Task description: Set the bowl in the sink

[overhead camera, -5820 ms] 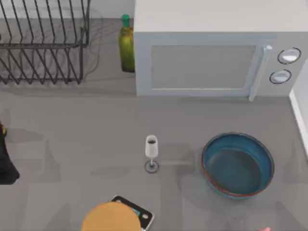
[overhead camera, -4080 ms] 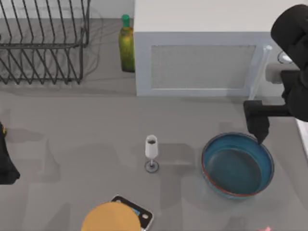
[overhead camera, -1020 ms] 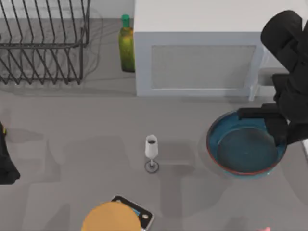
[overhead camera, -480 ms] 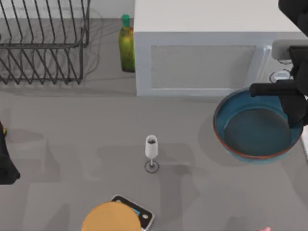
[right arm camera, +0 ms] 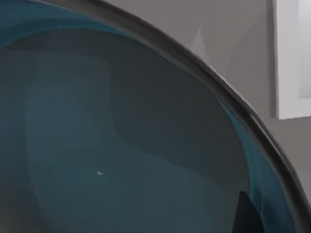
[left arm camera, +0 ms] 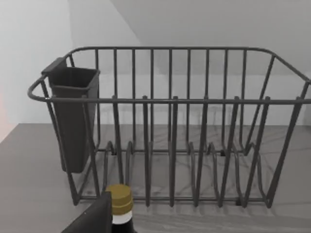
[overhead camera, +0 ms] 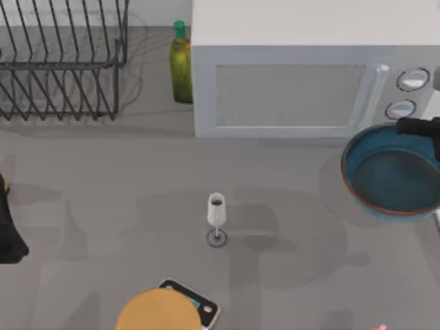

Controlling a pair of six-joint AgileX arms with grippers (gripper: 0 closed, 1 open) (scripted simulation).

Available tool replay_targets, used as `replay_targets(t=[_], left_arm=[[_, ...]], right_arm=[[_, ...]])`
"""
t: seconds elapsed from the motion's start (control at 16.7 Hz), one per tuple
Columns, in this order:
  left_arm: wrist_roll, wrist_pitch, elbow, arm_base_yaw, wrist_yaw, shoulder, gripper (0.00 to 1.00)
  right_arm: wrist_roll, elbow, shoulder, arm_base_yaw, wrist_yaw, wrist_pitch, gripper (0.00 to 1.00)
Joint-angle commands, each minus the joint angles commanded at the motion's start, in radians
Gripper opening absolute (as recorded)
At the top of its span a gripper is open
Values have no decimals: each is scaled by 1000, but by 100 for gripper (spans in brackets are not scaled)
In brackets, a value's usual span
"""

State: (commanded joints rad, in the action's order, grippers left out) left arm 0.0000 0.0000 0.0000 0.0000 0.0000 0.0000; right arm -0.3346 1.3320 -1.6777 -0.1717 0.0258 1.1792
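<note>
The bowl (overhead camera: 390,172), teal-blue inside with a reddish-brown rim, hangs above the table at the far right, in front of the microwave's knobs. My right gripper (overhead camera: 426,130) is shut on the bowl's far rim and is partly cut off by the top view's right edge. In the right wrist view the bowl's glossy inside (right arm camera: 121,145) is close up, with one dark fingertip (right arm camera: 247,213) inside the rim. My left arm (overhead camera: 8,230) stays parked at the table's left edge. I cannot tell whether the white strip (overhead camera: 436,217) at the right edge belongs to the sink.
A wine glass (overhead camera: 216,217) stands mid-table. An orange-tan disc (overhead camera: 158,311) lies on a small scale at the front. The microwave (overhead camera: 295,82) stands at the back, with a green bottle (overhead camera: 181,65) to its left and a wire dish rack (overhead camera: 62,62) at the back left.
The right gripper has closed on the bowl's rim, lifted it off the table and carried it right and toward the back. The glass, disc and left arm have not moved.
</note>
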Motion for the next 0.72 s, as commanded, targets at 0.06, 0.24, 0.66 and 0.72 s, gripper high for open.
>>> replay_targets(t=[0.06, 0.24, 0.66, 0.72], left_arm=[[0, 0, 0, 0, 0, 0, 100], [0, 0, 0, 0, 0, 0, 100], [0, 0, 0, 0, 0, 0, 100], [0, 0, 0, 0, 0, 0, 100]], right_arm=[[15, -45, 2, 65, 10, -71, 0], [66, -197, 12, 274, 48, -343, 0], [207, -525, 52, 665, 199, -1237, 0], [225, -560, 61, 692, 227, -1362, 0]])
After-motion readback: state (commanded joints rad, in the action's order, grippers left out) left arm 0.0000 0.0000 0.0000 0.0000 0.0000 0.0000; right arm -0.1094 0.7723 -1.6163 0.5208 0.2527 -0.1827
